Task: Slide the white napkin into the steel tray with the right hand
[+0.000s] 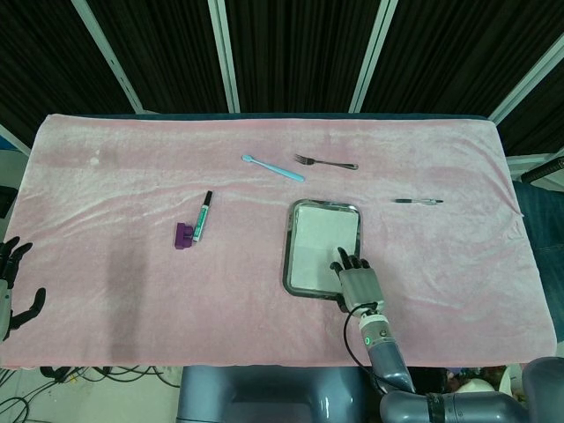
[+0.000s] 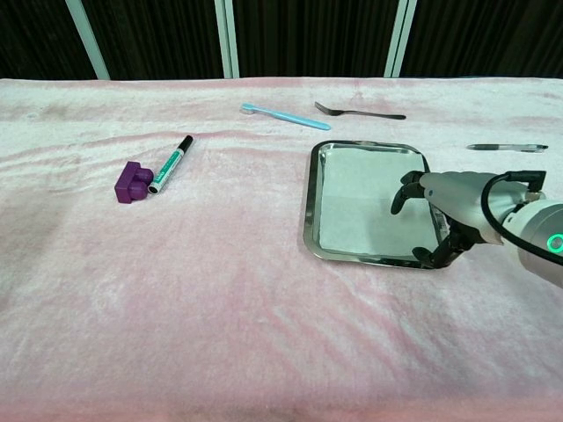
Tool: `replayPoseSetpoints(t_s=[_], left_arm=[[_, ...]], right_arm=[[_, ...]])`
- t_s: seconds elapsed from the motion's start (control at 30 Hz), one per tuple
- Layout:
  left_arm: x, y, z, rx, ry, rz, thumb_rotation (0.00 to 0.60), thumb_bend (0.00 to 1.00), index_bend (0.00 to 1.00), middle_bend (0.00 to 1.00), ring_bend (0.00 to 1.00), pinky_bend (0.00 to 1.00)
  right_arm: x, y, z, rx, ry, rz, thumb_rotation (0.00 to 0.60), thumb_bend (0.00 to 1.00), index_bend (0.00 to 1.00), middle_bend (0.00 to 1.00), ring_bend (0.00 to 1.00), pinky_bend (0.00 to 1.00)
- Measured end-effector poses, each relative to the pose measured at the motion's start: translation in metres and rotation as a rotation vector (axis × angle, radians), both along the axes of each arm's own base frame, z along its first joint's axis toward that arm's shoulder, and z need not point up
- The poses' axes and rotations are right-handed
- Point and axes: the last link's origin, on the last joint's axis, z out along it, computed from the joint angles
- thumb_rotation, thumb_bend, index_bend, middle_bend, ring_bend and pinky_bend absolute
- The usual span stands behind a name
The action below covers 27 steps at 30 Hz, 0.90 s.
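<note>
We observe the white napkin (image 2: 362, 200) lying flat inside the steel tray (image 2: 310, 204), covering most of the tray floor. The tray sits on the counter (image 1: 132, 273), which is covered by a pink cloth.

We locate the right hand (image 2: 440, 204) at the tray's near right corner. In the chest view its fingers (image 2: 406, 188) are apart and curved downward above the right part of the napkin; one lower digit reaches the tray rim at the near right corner. It holds nothing. We cannot tell whether the fingertips touch the napkin. A green indicator light shows on the wrist in both views.

We see the left hand (image 1: 12, 284) only in the head view, at the far left edge, off the counter, with fingers spread and nothing in them.

Other items on the counter:
- A light blue toothbrush (image 2: 285, 116) lies beyond the tray, near a steel fork (image 2: 361, 112).
- A pen (image 2: 507, 147) lies to the right of the tray, well apart from it.
- A marker (image 2: 171, 163) with a black cap and a green label lies left of the tray, its end just beside a purple block (image 2: 133, 183).

The marker label carries writing, but we cannot read it at this size.
</note>
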Motion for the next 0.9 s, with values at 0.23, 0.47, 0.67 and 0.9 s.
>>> replayPoseSetpoints(t_s=[0.23, 0.47, 0.67, 0.9], left_arm=[[0.0, 0.0, 0.0, 0.001, -0.001, -0.003, 0.6, 0.4, 0.12, 0.04, 0.0, 0.0], [0.0, 0.001, 0.0, -0.001, -0.002, -0.002, 0.6, 0.4, 0.12, 0.04, 0.0, 0.0], [0.0, 0.001, 0.0, 0.001, -0.006, -0.002, 0.6, 0.4, 0.12, 0.04, 0.0, 0.0], [0.0, 0.001, 0.0, -0.001, -0.006, -0.001, 0.6, 0.4, 0.12, 0.04, 0.0, 0.0]], right_arm=[[0.003, -0.01, -0.003, -0.036, -0.053, 0.01, 0.6, 0.34, 0.25, 0.04, 0.13, 0.17], [0.003, -0.021, -0.009, -0.062, -0.061, 0.035, 0.6, 0.34, 0.25, 0.05, 0.13, 0.17], [-0.002, -0.035, -0.018, -0.059, -0.057, 0.036, 0.6, 0.35, 0.25, 0.05, 0.13, 0.17], [0.0, -0.045, -0.028, -0.039, -0.053, 0.036, 0.6, 0.36, 0.25, 0.05, 0.13, 0.17]])
